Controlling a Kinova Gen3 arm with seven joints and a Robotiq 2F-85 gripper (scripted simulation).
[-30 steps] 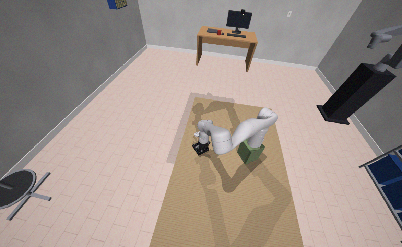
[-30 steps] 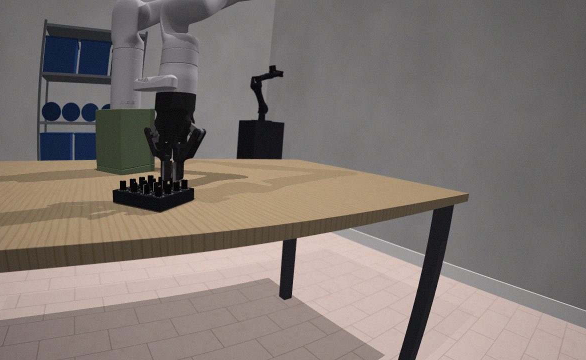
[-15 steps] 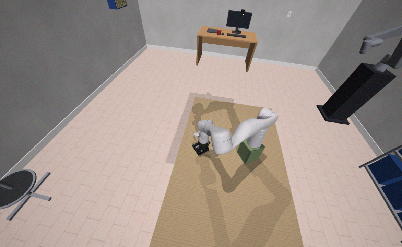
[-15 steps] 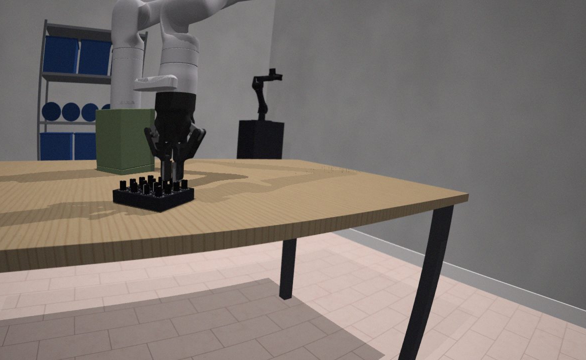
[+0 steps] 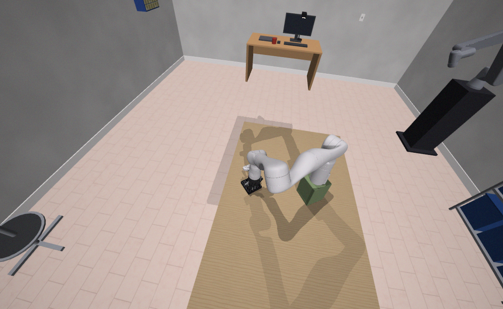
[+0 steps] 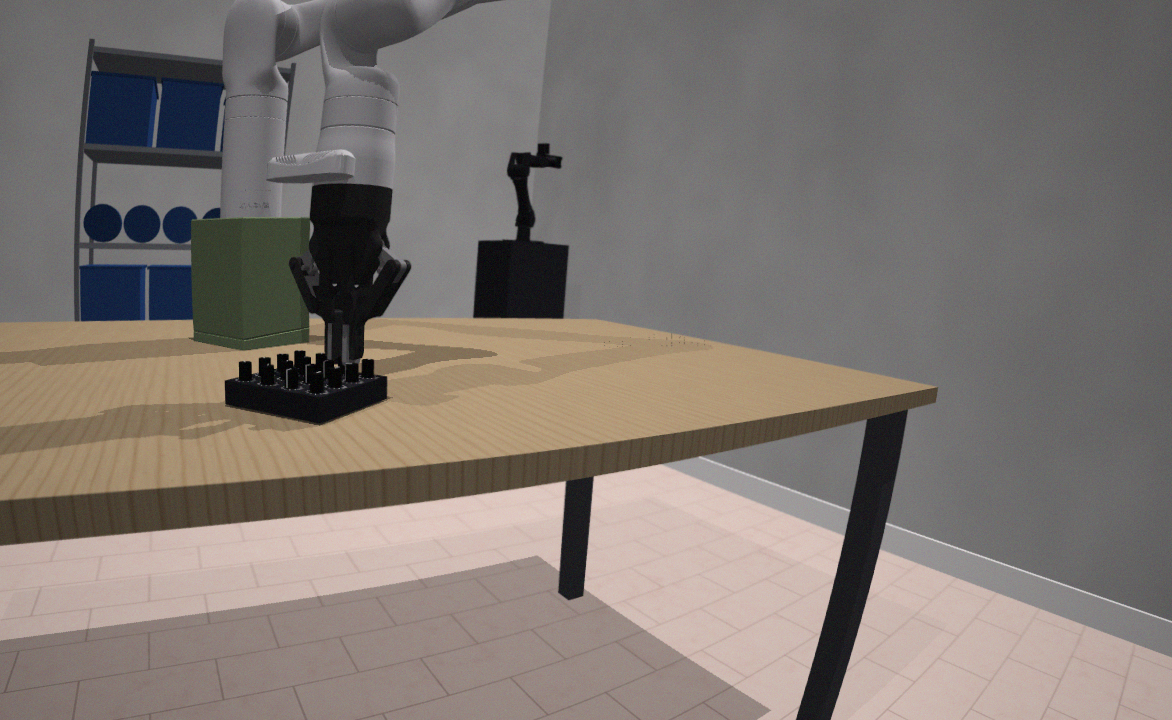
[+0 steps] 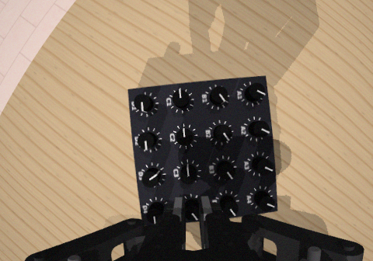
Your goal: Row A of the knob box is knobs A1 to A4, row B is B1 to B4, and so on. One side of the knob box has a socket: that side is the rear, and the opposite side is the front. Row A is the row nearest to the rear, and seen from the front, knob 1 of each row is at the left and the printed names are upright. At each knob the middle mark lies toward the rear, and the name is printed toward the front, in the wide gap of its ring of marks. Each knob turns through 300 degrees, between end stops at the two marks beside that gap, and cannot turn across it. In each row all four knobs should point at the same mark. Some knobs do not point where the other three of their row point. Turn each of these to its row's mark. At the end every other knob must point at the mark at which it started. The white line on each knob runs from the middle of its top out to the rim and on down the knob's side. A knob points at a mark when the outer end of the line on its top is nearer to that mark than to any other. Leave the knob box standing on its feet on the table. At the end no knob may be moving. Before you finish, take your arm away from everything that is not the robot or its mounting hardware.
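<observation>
The wooden table carries the green arm pedestal and, near the table's edge, the black knob box, which stands flat on it with its sixteen knobs up. The white Kinova arm reaches over from the pedestal and hangs the gripper straight down on the box's nearest row in the wrist view.

The fingers are narrow and appear to be pinching the second knob of that row. They seem to be just closing, so the grip may not yet be firm.

The main risk I see is slip: if the pads are not seated squarely, a wrist turn could leave the knob short of its row's mark. The neighbouring knobs stand just beside the fingers, so any sideways drift could nudge one off its starting mark. Forcing a turn toward an end stop could twist or tip the light box.
</observation>
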